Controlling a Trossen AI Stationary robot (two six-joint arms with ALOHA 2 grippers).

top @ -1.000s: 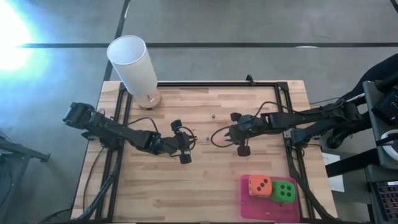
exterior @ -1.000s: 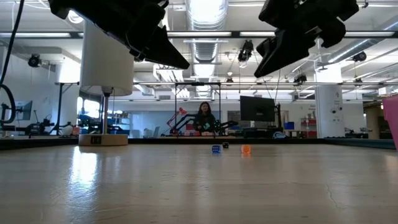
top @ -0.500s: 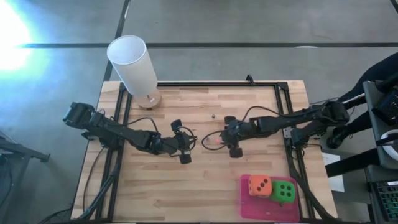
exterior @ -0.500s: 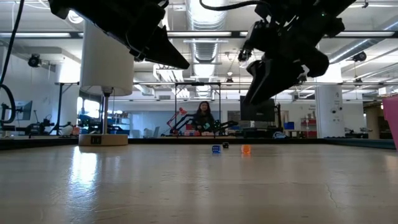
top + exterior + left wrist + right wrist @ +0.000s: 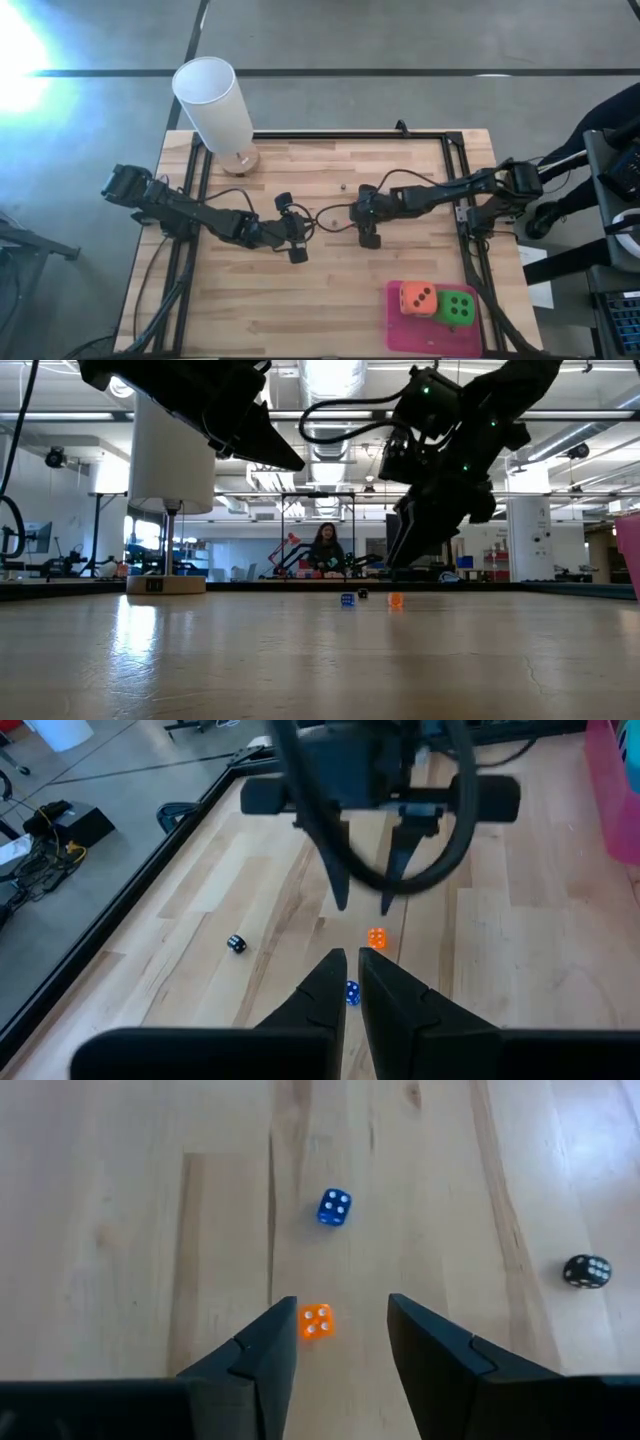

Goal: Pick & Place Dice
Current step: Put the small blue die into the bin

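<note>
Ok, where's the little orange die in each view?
High: too small to make out.
Low: orange die mid-table, just right of the blue die.
Left wrist: orange die beside the blue die.
Right wrist: orange die at the open right gripper.
Shared landmark: the blue die.

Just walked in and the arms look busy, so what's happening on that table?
The right gripper, fingers open, hangs over a tiny orange die mid-table, with a small blue die and a black die nearby. The left gripper waits shut opposite it. Two big foam dice, orange and green, sit in the pink bin.
</note>
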